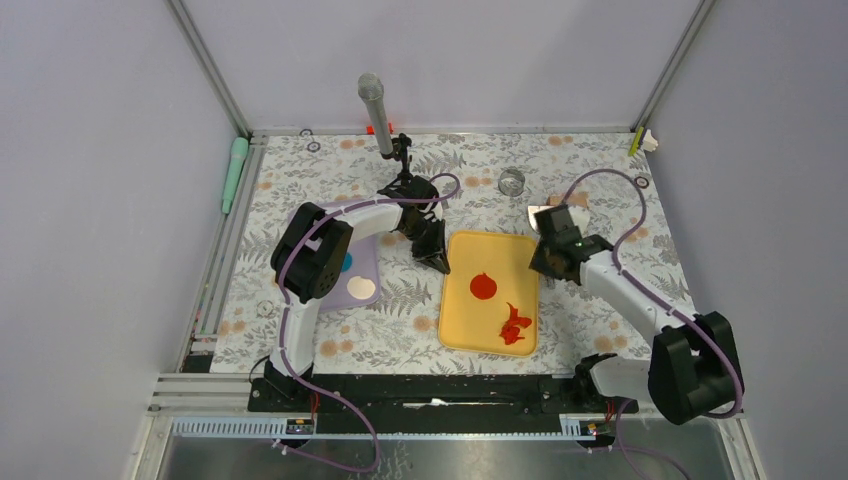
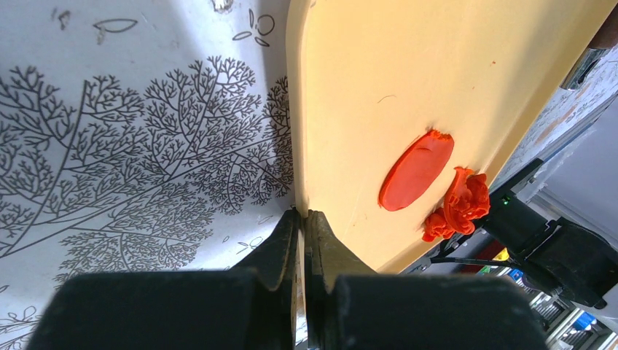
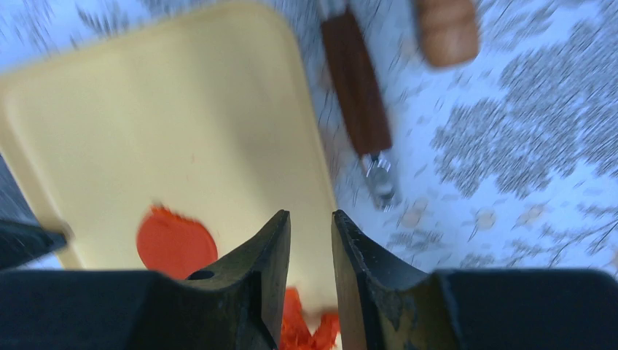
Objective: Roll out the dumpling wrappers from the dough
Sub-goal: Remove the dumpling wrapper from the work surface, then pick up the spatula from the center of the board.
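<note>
Your left claw [image 2: 302, 216] is pinched shut, its tips against the rim of the yellow tray [image 2: 379, 87]. The flat red wrapper [image 2: 415, 170] lies on the tray ahead to its right, with crumpled red scraps [image 2: 459, 208] just beyond. Your right claw [image 3: 311, 219] is narrowly parted and holds nothing; the wrapper sits just to its left, and a wooden-handled tool [image 3: 356, 87] lies ahead.

No legible text, no labels, brands, numbers or signs readable anywhere
</note>
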Available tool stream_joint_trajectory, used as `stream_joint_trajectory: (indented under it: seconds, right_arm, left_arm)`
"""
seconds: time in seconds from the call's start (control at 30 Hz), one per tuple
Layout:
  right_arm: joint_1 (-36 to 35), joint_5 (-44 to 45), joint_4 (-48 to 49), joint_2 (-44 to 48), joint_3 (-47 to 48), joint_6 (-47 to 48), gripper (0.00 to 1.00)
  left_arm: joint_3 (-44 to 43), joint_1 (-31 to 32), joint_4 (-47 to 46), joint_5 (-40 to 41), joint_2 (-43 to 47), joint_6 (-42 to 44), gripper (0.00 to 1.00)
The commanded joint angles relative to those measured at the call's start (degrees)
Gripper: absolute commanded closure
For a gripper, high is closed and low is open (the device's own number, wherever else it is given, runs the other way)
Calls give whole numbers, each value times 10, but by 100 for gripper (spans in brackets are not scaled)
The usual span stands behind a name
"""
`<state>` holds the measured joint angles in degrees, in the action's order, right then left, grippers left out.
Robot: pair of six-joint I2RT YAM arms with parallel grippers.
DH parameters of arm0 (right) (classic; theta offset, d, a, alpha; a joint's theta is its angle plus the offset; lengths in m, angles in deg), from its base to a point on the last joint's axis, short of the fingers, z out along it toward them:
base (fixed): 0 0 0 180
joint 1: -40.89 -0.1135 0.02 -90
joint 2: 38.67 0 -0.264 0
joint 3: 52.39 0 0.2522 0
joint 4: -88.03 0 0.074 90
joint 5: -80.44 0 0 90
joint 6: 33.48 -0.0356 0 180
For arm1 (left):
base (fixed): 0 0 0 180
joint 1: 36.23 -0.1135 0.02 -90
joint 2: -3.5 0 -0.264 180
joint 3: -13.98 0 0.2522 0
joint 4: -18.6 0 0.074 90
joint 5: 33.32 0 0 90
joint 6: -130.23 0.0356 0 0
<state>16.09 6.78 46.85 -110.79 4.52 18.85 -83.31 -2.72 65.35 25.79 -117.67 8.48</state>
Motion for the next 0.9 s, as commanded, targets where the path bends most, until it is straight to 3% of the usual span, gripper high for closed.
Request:
stream_joint_trajectory:
  seconds: [0.0,0.1,0.27,0.77,0.87]
  right_arm:
    - [82,-18,36,-14,50,58,63]
    - [136,-57,45,-39,56,70,58]
    - [150,-76,32,-96,96,90,43]
    - [152,-67,37,-204,111,130,40]
    - [152,-64,43,-234,112,135,40]
  left_arm:
    - [-5,-5,-19,29,4,16,100]
    - [-6,-7,-16,38,11,18,100]
    - [-2,-21,-14,59,25,15,100]
    - [-23,-44,18,82,43,38,100]
    - [-36,-44,43,91,47,44,80]
